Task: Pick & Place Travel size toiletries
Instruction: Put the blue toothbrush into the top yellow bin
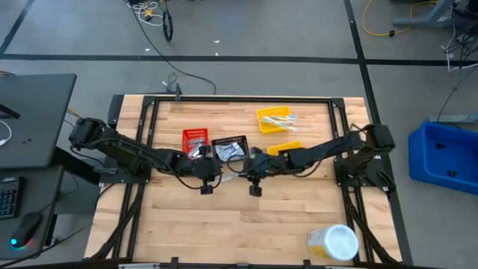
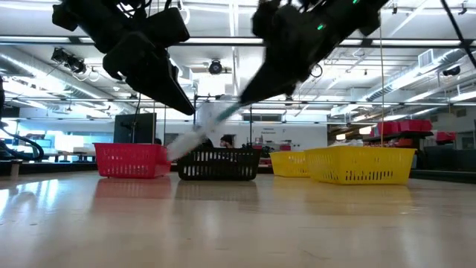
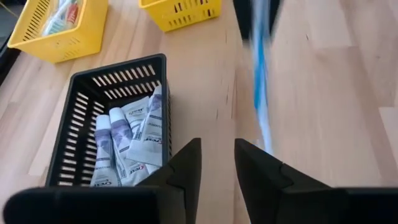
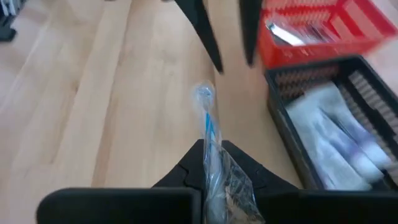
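A thin white-and-blue toothbrush [image 4: 207, 118] in a clear wrapper is held by my right gripper [image 4: 212, 147], which is shut on it near the table's middle [image 1: 250, 173]. The brush's free end [image 4: 204, 93] points toward my left gripper [image 3: 216, 146], which is open just in front of the black bin [image 1: 211, 178]. In the left wrist view the blurred brush [image 3: 261, 81] ends beside one left finger [image 3: 255, 171], not between the two. The black bin [image 3: 74, 124] holds several white mini tubes [image 3: 134, 134]. My right gripper pinches one end of the wrapped toothbrush [image 4: 210, 134] between its two fingers, with crumpled clear wrapper [image 4: 233, 186] bunched behind them. The brush runs on ahead in line with the fingers, toward the table's left. It is lifted clear of the table and slants down to the left [image 2: 204, 130].
A red bin [image 1: 196, 137] with silvery sachets stands left of the black bin [image 1: 229, 147]. Two yellow bins [image 1: 274, 119] [image 1: 284, 149] stand farther right. A big jar with a white lid [image 1: 334, 243] lies near the table's near right corner. Bare wood stretches along the near side.
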{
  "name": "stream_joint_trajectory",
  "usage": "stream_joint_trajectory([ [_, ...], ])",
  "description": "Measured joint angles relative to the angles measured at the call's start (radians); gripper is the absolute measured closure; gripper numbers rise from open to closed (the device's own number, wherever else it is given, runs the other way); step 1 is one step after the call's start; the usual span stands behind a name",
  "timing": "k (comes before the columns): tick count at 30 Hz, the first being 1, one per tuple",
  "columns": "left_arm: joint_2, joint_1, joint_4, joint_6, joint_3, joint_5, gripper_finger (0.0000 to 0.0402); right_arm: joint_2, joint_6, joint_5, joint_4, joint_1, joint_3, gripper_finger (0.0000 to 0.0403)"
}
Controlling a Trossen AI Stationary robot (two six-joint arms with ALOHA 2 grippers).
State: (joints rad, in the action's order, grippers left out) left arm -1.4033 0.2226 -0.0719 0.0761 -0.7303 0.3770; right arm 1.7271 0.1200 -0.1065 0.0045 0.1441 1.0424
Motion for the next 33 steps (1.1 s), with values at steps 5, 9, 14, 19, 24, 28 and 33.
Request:
stream_joint_trajectory([
  [5,0.000,0.000,-0.007,0.018,0.000,0.000,0.0310,-0.150,0.073,-0.007,-0.288,0.011,0.000,0.0371],
  [9,0.000,0.000,-0.013,0.017,0.000,0.000,0.0324,-0.287,0.143,-0.056,-0.475,0.022,0.000,0.0369],
  [14,0.000,0.000,-0.013,0.016,0.000,-0.004,0.0341,-0.449,0.140,-0.225,-0.646,0.022,0.000,0.0368],
  [19,0.000,0.000,-0.010,0.017,0.000,-0.007,0.0352,-0.536,0.127,-0.383,-0.761,-0.056,0.000,0.0367],
  [24,0.000,0.000,0.010,0.018,0.000,-0.008,0.0354,-0.532,0.136,-0.414,-0.756,-0.198,0.000,0.0367],
  [28,0.000,0.000,0.027,0.023,0.000,-0.022,0.0354,-0.497,0.082,-0.322,-0.743,-0.310,0.000,0.0367],
  [33,0.000,0.000,0.027,0.024,0.000,-0.041,0.0354,-0.430,0.023,-0.234,-0.692,-0.404,0.000,0.0367],
])
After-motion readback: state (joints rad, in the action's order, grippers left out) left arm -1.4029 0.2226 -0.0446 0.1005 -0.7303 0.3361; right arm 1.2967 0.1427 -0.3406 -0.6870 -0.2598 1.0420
